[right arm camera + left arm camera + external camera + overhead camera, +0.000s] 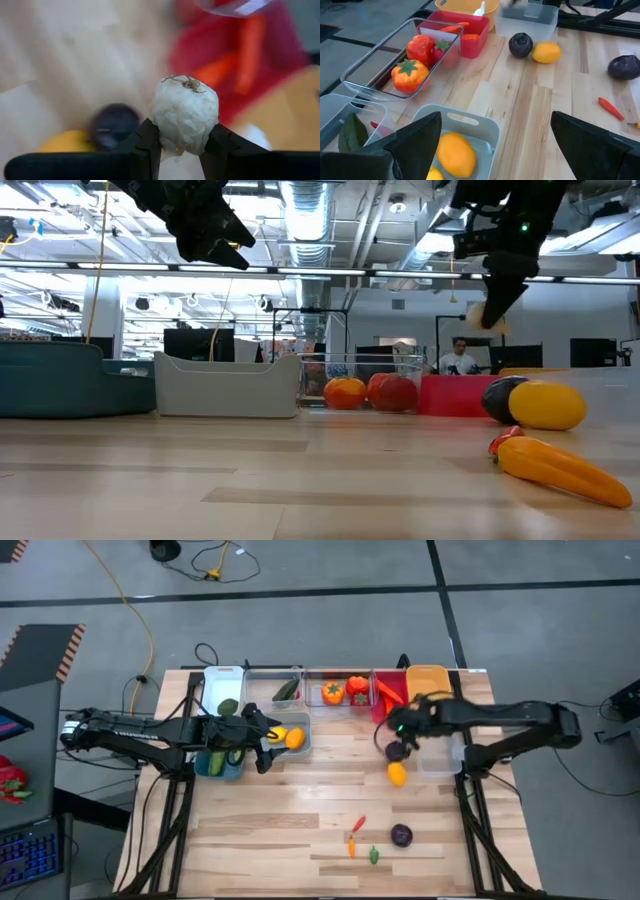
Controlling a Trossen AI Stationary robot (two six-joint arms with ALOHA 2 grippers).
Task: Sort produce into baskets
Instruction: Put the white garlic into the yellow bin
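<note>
The right claw (182, 145) was pinching a white garlic (185, 119) between its fingers, raised off the tabletop (300, 800) near the red basket (390, 692) and orange basket (427, 678). Beneath it lay a purple ball (396, 751) touching a yellow lemon (397, 774). The left claw (495, 145) hung spread above the grey-blue basket (482, 127) holding lemons.

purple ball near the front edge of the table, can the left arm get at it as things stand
Probably yes. The left gripper is open and empty above the grey-blue tub, and bare table lies between it and the purple ball. The right gripper, shut on a garlic, works farther back.
</note>
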